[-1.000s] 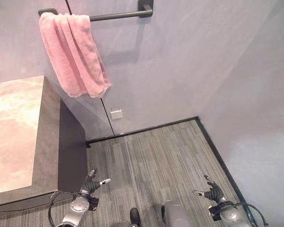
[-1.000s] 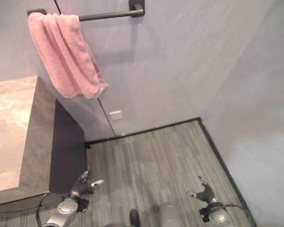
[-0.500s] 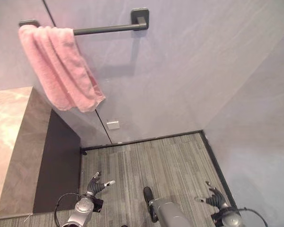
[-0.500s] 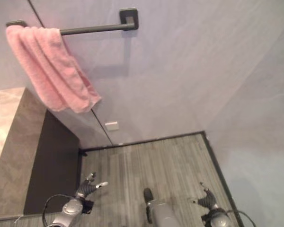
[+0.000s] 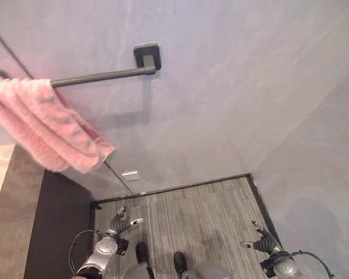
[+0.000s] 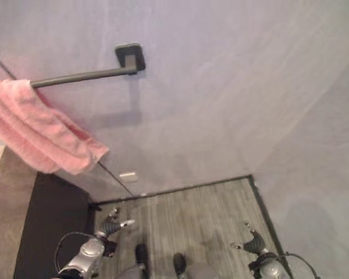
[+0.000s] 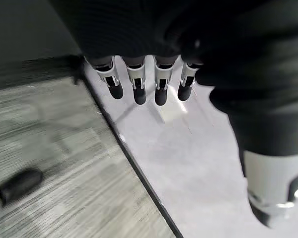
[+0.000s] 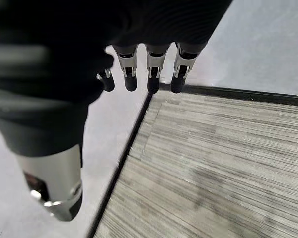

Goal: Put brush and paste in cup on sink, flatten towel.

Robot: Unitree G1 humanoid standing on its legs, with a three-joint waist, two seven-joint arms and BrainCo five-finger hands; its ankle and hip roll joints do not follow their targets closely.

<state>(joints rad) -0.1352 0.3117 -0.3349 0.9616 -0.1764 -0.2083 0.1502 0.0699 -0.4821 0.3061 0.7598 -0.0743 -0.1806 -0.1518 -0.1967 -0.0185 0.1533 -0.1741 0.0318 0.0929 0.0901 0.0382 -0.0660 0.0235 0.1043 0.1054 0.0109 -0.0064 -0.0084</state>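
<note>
A pink towel (image 5: 43,136) hangs bunched at the left end of a dark wall rail (image 5: 99,75), its lower corner drooping to the right. My left hand (image 5: 121,225) hangs low at the bottom left over the floor, fingers relaxed and holding nothing; its fingers (image 7: 139,88) point at the wall's foot. My right hand (image 5: 262,241) hangs low at the bottom right, likewise open and empty, its fingers (image 8: 151,74) above the floor's edge. Both hands are far below the towel.
A stone-topped counter with a dark side (image 5: 23,232) stands at the left under the towel. The grey striped floor (image 5: 192,221) meets the pale wall along a dark skirting strip (image 5: 180,187). A small white plate (image 5: 130,174) sits low on the wall.
The camera has swung right and upward: towel, rail and counter have slid left and down in the picture. Both hands stay hanging low and open.
</note>
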